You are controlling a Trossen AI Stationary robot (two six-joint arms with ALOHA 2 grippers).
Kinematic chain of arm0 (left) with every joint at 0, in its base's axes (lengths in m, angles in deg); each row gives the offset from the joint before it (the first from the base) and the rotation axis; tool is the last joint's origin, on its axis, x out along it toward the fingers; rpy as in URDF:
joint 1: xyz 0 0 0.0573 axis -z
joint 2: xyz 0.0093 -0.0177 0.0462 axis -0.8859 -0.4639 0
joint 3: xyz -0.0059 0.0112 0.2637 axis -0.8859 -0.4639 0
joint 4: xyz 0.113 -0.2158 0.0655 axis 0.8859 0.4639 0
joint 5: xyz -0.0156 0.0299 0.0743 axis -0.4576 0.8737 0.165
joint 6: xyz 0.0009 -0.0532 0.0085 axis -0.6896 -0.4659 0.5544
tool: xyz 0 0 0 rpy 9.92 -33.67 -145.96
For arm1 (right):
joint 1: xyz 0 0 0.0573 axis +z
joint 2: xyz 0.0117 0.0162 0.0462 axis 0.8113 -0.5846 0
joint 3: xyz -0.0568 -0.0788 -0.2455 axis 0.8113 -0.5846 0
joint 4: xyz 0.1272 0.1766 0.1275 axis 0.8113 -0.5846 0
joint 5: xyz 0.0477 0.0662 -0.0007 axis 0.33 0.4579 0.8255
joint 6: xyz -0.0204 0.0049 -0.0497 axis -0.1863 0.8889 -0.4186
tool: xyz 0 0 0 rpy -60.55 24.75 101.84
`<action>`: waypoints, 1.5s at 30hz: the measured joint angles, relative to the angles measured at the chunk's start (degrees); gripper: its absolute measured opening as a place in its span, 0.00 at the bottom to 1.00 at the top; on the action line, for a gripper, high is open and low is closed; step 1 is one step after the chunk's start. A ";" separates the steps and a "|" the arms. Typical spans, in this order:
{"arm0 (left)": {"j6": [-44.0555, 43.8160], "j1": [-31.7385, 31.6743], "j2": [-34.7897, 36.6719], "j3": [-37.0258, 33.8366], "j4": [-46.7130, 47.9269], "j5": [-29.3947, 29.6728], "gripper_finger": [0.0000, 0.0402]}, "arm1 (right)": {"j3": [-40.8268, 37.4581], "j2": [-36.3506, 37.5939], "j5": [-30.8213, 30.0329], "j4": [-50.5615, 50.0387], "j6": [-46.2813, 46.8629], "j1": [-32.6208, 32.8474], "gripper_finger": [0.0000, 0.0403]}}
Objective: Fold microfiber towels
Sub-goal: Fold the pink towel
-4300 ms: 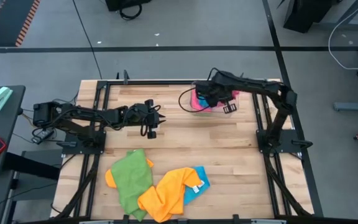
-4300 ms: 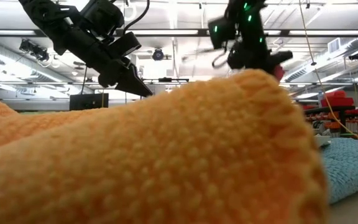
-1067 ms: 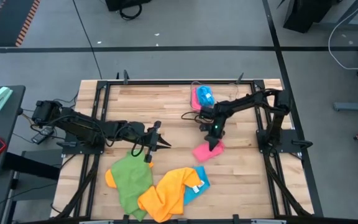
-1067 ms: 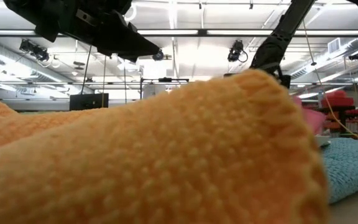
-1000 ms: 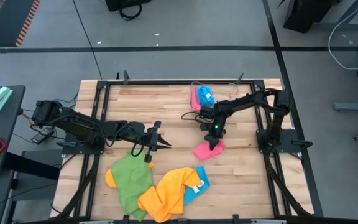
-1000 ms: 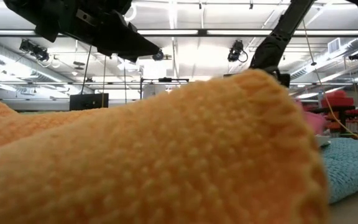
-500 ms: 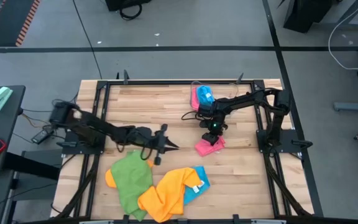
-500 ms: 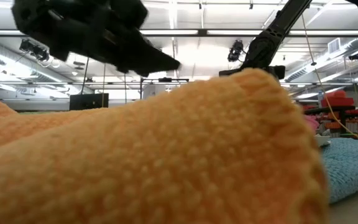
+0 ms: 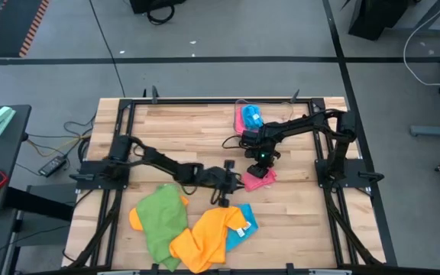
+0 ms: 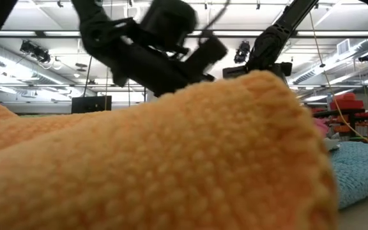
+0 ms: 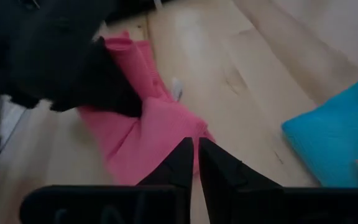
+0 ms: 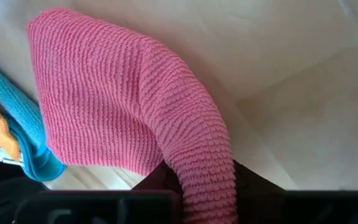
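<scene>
The right gripper (image 9: 260,169) pinches a pink towel (image 9: 257,176) near the middle of the desk (image 9: 174,130), toward its right edge. In the right wrist view the pink cloth (image 12: 135,99) drapes up between that arm's own fingers, its loose end lying on the wood.

The left gripper (image 9: 231,177) reaches across the desk's middle and sits just beside the same pink towel, on its left. Its two fingertips (image 11: 182,155) are pressed together, pointing at the edge of the pink cloth (image 11: 148,134); whether they touch it cannot be told.

Along the desk's near edge lies a heap of other towels: a green one (image 9: 161,218) on the left, an orange one (image 9: 205,237) overlapping it in the middle, and a sky blue one (image 9: 244,223) partly under the orange. The low view is nearly filled by the orange towel (image 10: 171,160), with the blue one (image 10: 356,172) at its right.

At the far edge, more cloth, pink and blue (image 9: 248,119), lies stacked.
</scene>
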 joint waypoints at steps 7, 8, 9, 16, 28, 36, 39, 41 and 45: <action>-2.19 -0.11 -1.84 4.38 2.75 3.15 0.10 | 0.04 0.00 -0.54 0.22 -0.48 0.11 0.10; -2.63 -0.22 -1.80 4.42 2.25 3.47 0.10 | 0.04 0.00 -0.54 0.20 -0.48 0.20 0.10; -3.52 -0.37 -1.80 4.39 1.81 3.53 0.10 | 0.04 0.00 -0.54 0.22 -0.48 0.31 0.10; -5.70 -0.59 -5.11 4.70 -0.69 3.73 0.08 | 0.04 0.00 -0.60 0.46 0.20 0.34 0.10; -6.55 -0.68 -9.23 6.71 0.21 3.71 0.04 | 0.04 -0.02 -1.04 0.46 -0.25 0.35 0.12; -6.48 -0.68 -9.23 7.00 0.99 3.71 0.04 | 0.04 0.11 0.48 0.36 4.89 0.34 0.27; -6.48 -0.68 -9.23 7.01 1.76 3.71 0.03 | -0.02 1.19 0.19 -1.00 6.48 0.35 0.34; -6.47 -0.70 -9.23 7.07 2.24 3.71 0.03 | -0.02 2.17 0.01 -1.59 6.90 0.33 0.37; -6.48 -0.72 -9.23 7.07 2.51 3.71 0.05 | -0.02 3.96 0.02 -2.27 7.87 0.33 0.42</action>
